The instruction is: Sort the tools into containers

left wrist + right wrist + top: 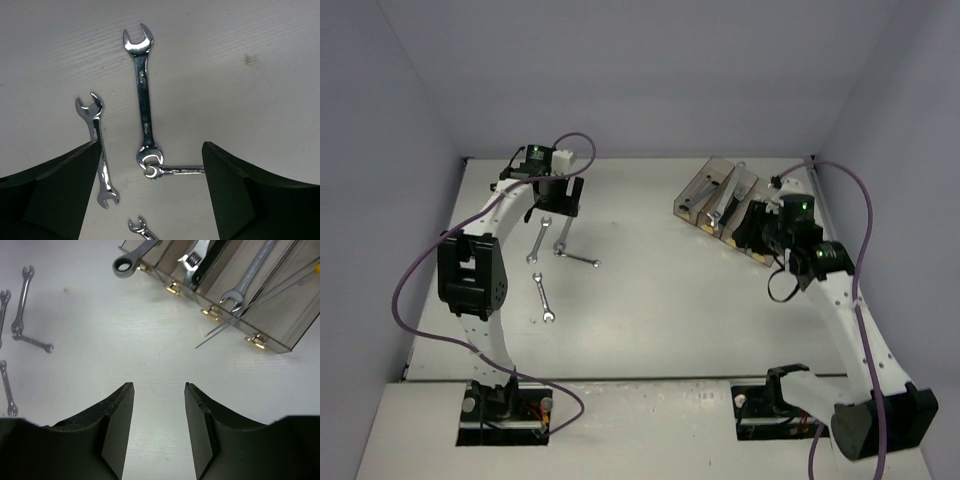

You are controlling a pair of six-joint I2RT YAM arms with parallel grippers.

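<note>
Pale grey walls close round a white, faintly grained table (650, 300). Well left of the bins (720, 195), the left gripper (151, 144) hangs above loose wrenches. Its black wedge fingers are spread wide and hold nothing. Four slim, shiny steel wrenches lie flat there: a short wrench (98, 150), a long wrench (144, 100), a thin wrench (177, 171) touching the long one's near head, and a fourth wrench (544, 297) nearer the arms. The bins are four joined troughs of smoky translucent plastic with brassy end labels. They hold a ring wrench (132, 257), a black-handled adjustable wrench (200, 260) and an open-end wrench (250, 275). Two thin rods (225, 322) jut past the label end. Near that end, the right gripper (158, 385) hovers over bare table, jaws parted and empty.
</note>
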